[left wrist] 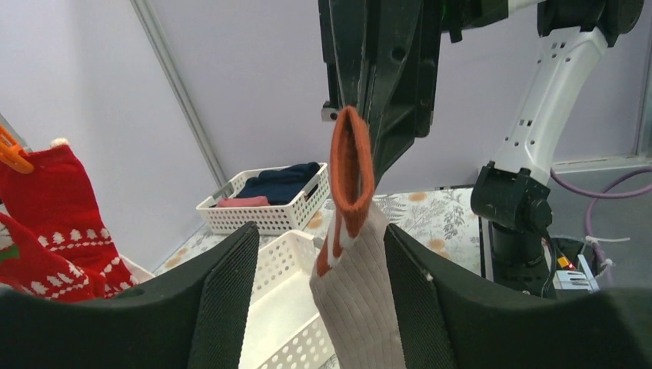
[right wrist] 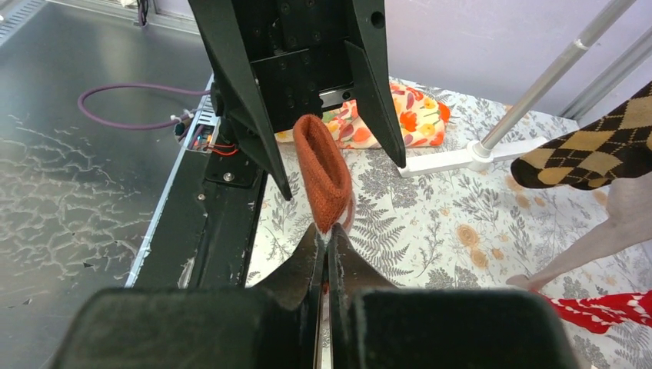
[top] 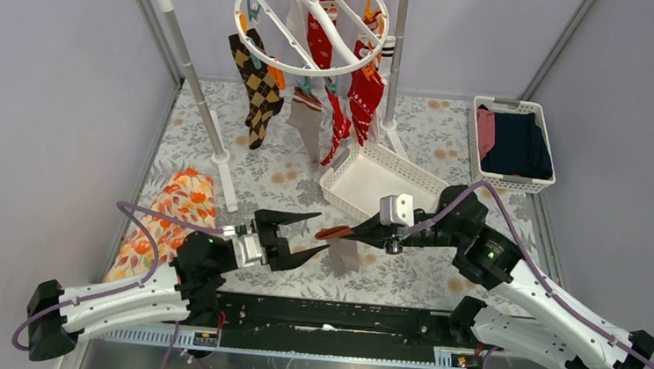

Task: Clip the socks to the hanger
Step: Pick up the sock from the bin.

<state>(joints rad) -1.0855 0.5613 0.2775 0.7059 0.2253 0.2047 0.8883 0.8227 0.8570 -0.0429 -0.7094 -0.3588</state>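
Note:
The round white hanger (top: 273,60) hangs at the top of the top view with several socks clipped on: an argyle sock (top: 259,87), red Christmas socks (top: 364,95) and a taupe one (top: 310,123). My right gripper (top: 355,234) is shut on a taupe-grey sock with an orange cuff (top: 342,245), also in the right wrist view (right wrist: 323,173). The sock (left wrist: 361,284) hangs between my open left fingers (left wrist: 227,300) without touching them. My left gripper (top: 305,234) faces the right one, wide open.
An empty white slatted basket (top: 368,181) lies tilted behind the grippers. A second basket (top: 513,146) with navy and pink clothes stands at the back right. An orange floral cloth (top: 171,216) lies at the left. The grey pole stand (top: 194,95) rises at the back left.

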